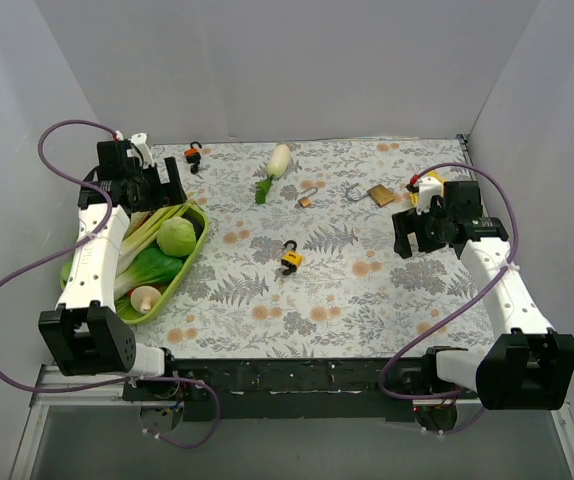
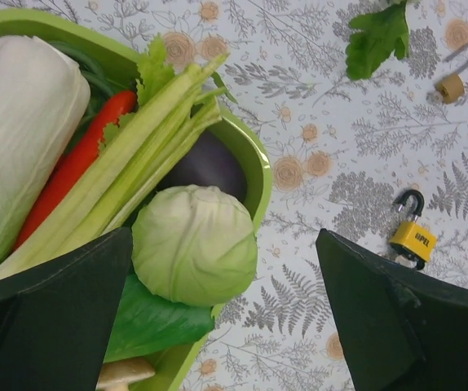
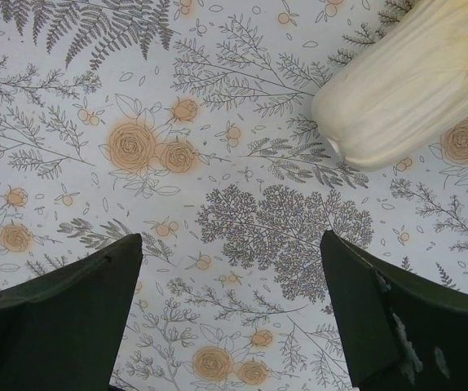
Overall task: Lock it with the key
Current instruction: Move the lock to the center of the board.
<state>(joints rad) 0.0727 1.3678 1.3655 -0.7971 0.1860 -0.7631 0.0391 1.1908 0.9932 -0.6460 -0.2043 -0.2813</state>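
A yellow padlock point(image 1: 290, 258) with a black shackle lies mid-table; it also shows in the left wrist view point(image 2: 413, 239). A larger brass padlock point(image 1: 377, 195) with an open shackle lies at the back right. A small brass padlock point(image 1: 305, 202) lies near the radish leaves and shows in the left wrist view point(image 2: 452, 81). An orange and black padlock point(image 1: 194, 153) lies at the back left. I cannot make out a separate key. My left gripper point(image 1: 162, 190) point(image 2: 224, 236) is open and empty above the tray. My right gripper point(image 1: 412, 240) point(image 3: 231, 238) is open and empty above bare cloth.
A green tray point(image 1: 199, 240) at the left holds a cabbage point(image 2: 193, 240), celery point(image 2: 136, 155), a red pepper, napa cabbage and a mushroom. A white radish point(image 1: 277, 163) lies at the back centre, and a pale vegetable point(image 3: 413, 90) shows in the right wrist view. Grey walls enclose the table.
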